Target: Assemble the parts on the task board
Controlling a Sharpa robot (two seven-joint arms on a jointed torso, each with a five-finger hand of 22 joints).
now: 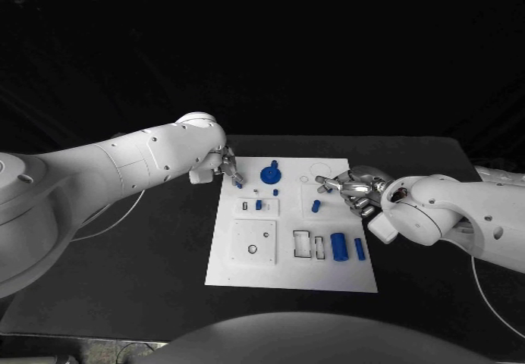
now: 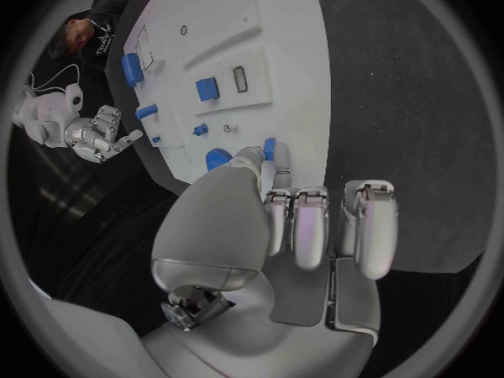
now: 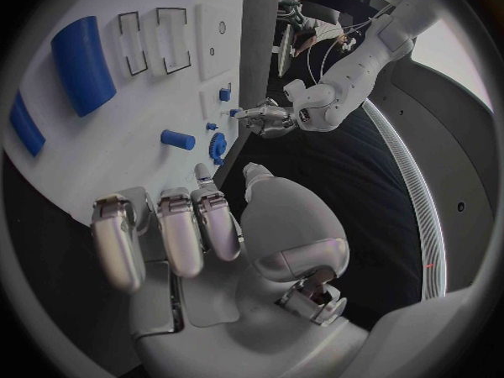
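The white task board (image 1: 246,274) lies mid-table. My left hand (image 1: 227,167) hovers at its far left corner and pinches a small blue part (image 2: 270,149) at its fingertips; that held part (image 3: 233,112) is also visible from the right wrist. Beside it on the board sits a blue disc (image 1: 270,175). My right hand (image 1: 356,189) hangs over the board's far right edge with its fingers nearly shut and nothing in them. A blue peg (image 1: 316,205) lies just left of it. A thick blue cylinder (image 1: 339,246) and a thinner blue bar (image 1: 360,249) lie nearer the front right.
One tiny blue piece sits in the board's raised left block, above a square plate with a hole (image 1: 253,249). Empty rectangular slots (image 1: 302,243) lie beside the cylinder. A thin cable (image 1: 109,216) runs over the black table at left.
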